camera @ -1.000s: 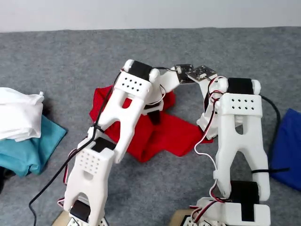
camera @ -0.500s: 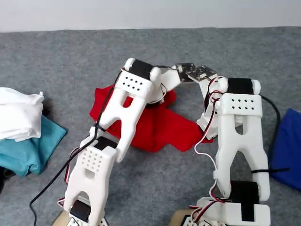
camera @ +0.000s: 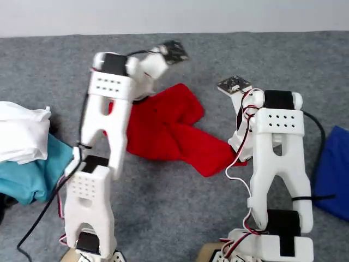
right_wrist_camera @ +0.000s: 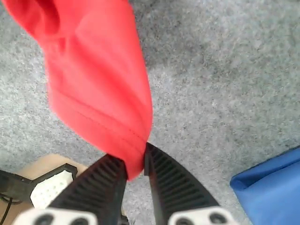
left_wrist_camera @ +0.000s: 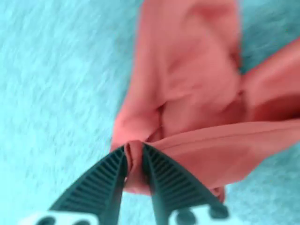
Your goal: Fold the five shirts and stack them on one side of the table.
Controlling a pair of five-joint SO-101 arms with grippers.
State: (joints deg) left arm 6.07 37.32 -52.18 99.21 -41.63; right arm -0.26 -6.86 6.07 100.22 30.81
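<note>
While the grey felt-like table (camera: 262,54) is stretching under everything, the crumpled red cloth shirt (camera: 169,128) is lying across its middle, between the two white arms. The folded blue cloth shirt (camera: 332,172) is resting at the table's right edge. At the left edge, the teal cloth shirt (camera: 38,177) is sitting under the bunched white cloth shirt (camera: 22,131). The left gripper (left_wrist_camera: 133,152) is pinching a fold of the red shirt between its ribbed black fingers. The right gripper (right_wrist_camera: 136,164) is clamping the red shirt's hemmed edge, fingers pressed on the cloth.
</note>
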